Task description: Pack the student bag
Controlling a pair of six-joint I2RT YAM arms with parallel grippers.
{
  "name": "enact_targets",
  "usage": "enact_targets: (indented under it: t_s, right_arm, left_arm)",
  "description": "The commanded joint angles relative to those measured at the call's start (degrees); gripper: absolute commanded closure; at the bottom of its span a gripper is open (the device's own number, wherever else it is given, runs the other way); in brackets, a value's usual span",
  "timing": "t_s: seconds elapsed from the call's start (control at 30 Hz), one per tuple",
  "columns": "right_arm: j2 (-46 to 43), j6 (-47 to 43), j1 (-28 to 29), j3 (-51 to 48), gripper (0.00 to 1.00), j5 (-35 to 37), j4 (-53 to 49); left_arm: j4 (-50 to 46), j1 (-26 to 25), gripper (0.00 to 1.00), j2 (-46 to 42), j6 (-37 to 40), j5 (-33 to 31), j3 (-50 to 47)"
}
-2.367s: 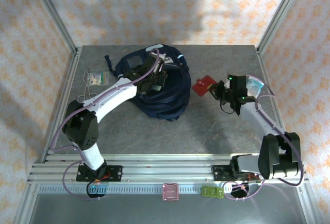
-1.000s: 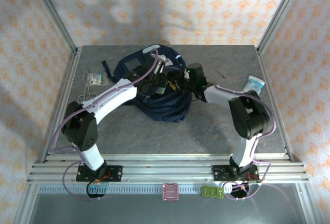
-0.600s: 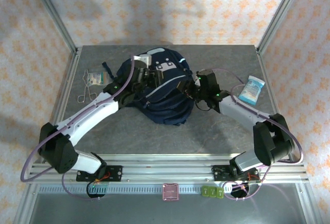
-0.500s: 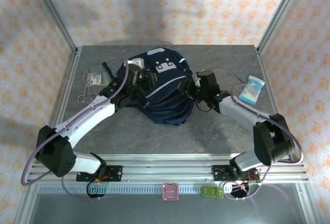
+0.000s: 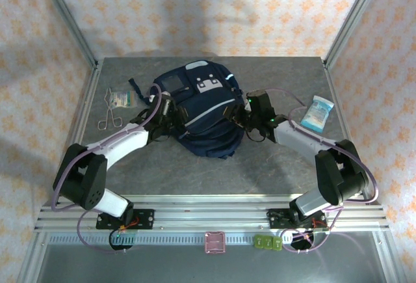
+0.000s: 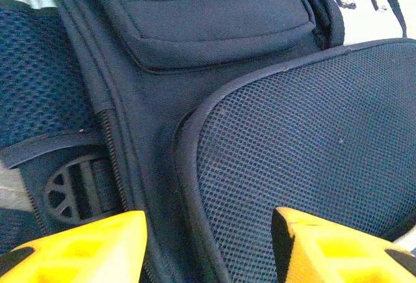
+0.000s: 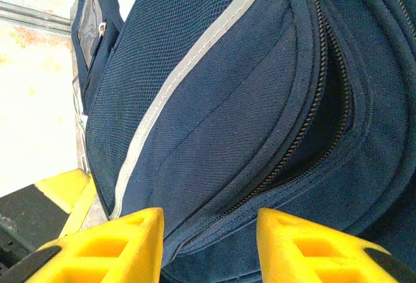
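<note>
Top external view, from left to right: a small flat packet [image 5: 120, 98] lies near the left edge of the grey table [image 5: 195, 172]. A thin metal thing [image 5: 107, 118] lies just in front of it. Next comes the left gripper [image 5: 165, 110], right up against the left side of the student bag [image 5: 205, 123]. The big blue bag sits in the middle of the table, toward the back, with its white patches facing up. The right gripper [image 5: 242, 115] is against the bag's right side. Well apart, near the right edge, lies a light blue soft pack [image 5: 316, 114].

Left wrist view: the left gripper [image 6: 208, 250] has its two yellow fingers [image 6: 71, 244] spread wide, not squeezing anything. The bag [image 6: 214, 29] is very close. A dark mesh pad [image 6: 312, 153] lies between and past the fingers, and a round black buckle [image 6: 78, 192] is on the left.

Right wrist view: the right gripper [image 7: 208, 244] is also spread wide, holding nothing. The bag [image 7: 227, 101] is just past its fingers [image 7: 97, 247]. A grey stripe [image 7: 188, 75] runs across the bag, and a zip [image 7: 318, 114] curves on the right.
</note>
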Motion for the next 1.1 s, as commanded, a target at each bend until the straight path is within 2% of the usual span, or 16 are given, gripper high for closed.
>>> enact_targets:
  t_s: [0.0,0.17,0.23,0.37,0.4,0.63,0.83,0.93,1.07]
  right_arm:
    - [0.43,-0.78,-0.24,0.11,0.59,-0.11,1.5]
    - [1.86,-0.87,-0.23,0.72,0.59,-0.63,1.85]
    - [2.41,-1.13,-0.24,0.9,0.59,-0.66,1.86]
    - [3.38,-2.37,-0.33,2.07,0.6,0.59,0.65]
    - [3.79,-2.76,-0.33,2.58,0.6,1.07,0.1]
    - [6.8,-4.46,-3.44,8.47,0.6,2.74,-2.3]
    - [11.6,-9.44,-6.71,18.53,0.6,6.76,-7.67]
    - [12.08,-11.77,-6.6,21.23,0.6,9.63,-11.45]
    - [7.64,-12.56,-6.33,18.14,0.59,13.2,-15.44]
  left_arm:
    - [2.92,0.08,0.49,2.19,-0.26,1.73,2.63]
    - [2.89,0.1,0.55,5.55,0.61,3.43,5.23]
    - [1.95,0.09,0.72,7.5,1.18,4.04,6.62]
    - [0.46,0.14,0.98,9.39,1.76,5.61,9.12]
    - [0.4,0.11,1.0,9.29,1.77,5.88,9.44]
    - [1.37,0.08,1.0,6.06,-1.45,9.37,10.22]
    - [10.14,0.16,1.0,2.47,-11.86,13.99,7.88]
    - [15.39,-0.02,1.0,1.14,-17.82,13.41,5.71]
    - [19.75,0.03,1.0,0.27,-22.66,11.36,3.7]
